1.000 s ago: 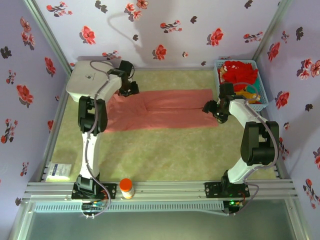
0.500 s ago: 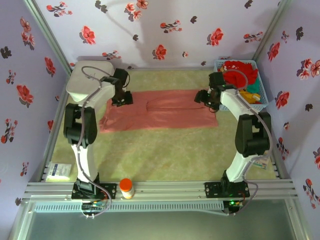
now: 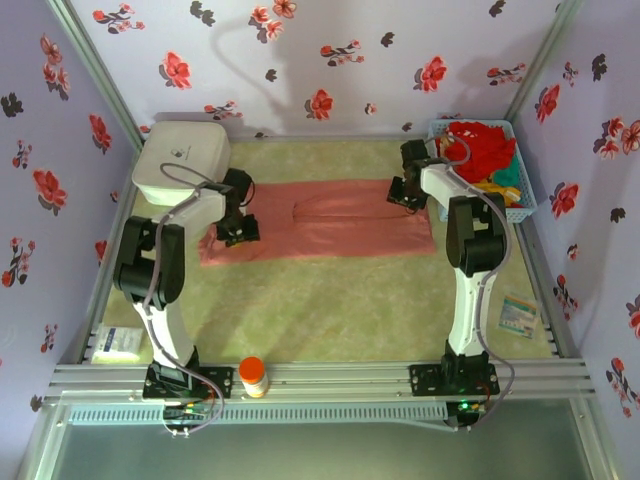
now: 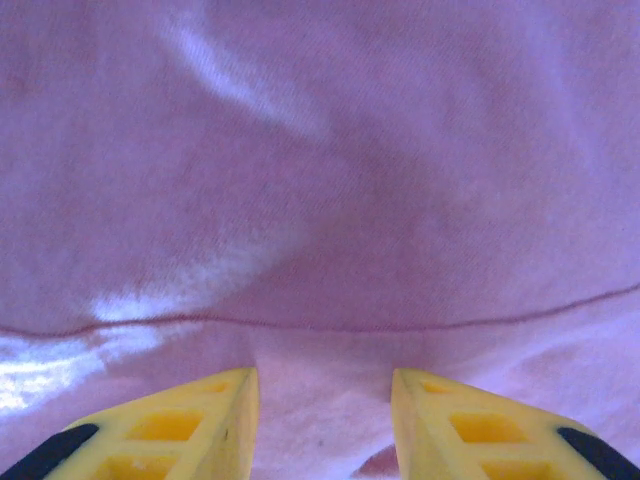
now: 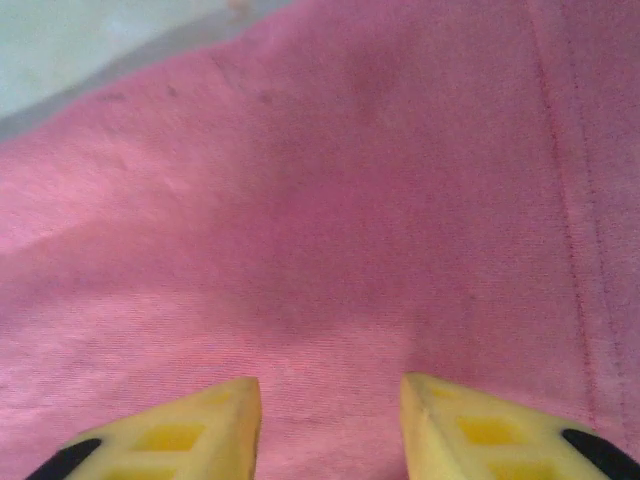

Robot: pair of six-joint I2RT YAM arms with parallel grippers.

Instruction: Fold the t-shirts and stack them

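Though hard to read overhead, L pincer (image 4: 321, 378) & R pincer (image 5: 331, 386) gape on t-shirt (image 3: 330, 218).

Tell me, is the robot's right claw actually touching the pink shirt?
Cannot tell. In the right wrist view the right gripper, fingers open, sits close over the salmon-pink t-shirt, but no contact or gap shows plainly.

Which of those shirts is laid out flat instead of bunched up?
The salmon-pink shirt, spread flat on the table. The red shirt sits crumpled with other bright ones in the blue basket.
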